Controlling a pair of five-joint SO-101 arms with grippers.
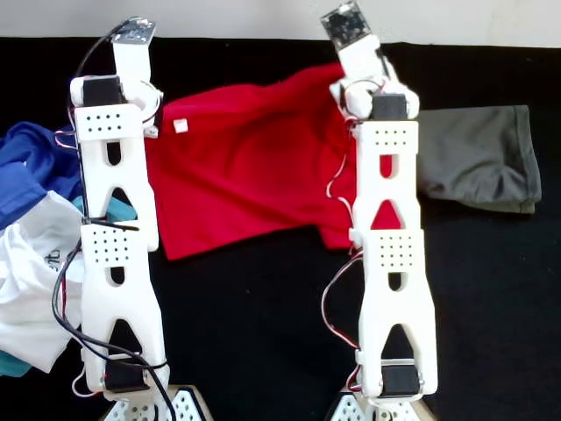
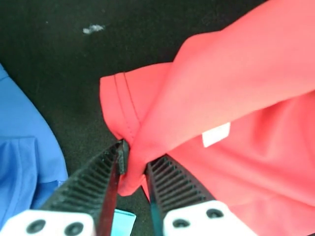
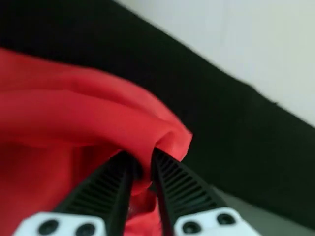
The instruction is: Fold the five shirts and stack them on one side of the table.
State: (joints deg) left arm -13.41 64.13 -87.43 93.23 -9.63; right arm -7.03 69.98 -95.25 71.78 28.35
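Left pincer (image 2: 135,161) first: it's clamped down on a fold of the red shirt (image 1: 245,167), with the cloth squeezed between the two ribbed pads. The fold sits right next to a stitched sleeve hem (image 2: 123,105). A small white tag (image 2: 216,134) shows on the red cloth just past the pinch.

My right pincer (image 3: 142,162) is doing the same thing on the other side. It's closed on a bunched-up ridge of that red shirt, and the fabric puffs up over the tips (can't tell which part of the shirt that ridge is). Past it there's black table, then a pale wall (image 3: 246,44).

From above, the red shirt is stretched out between my two arms over the far half of the table (image 1: 263,333), rumpled and not folded. One edge runs under the left arm and another under the right.

Just right of my right arm there's a grey shirt (image 1: 478,158) lying flat, its near end meeting the red one behind the arm.

Over on my left side there's a loose heap at the table edge. The blue shirt (image 1: 31,167) is farthest back and the white shirt (image 1: 31,281) is nearer to me. A bit of teal shirt (image 1: 118,210) pokes out beside my left arm.
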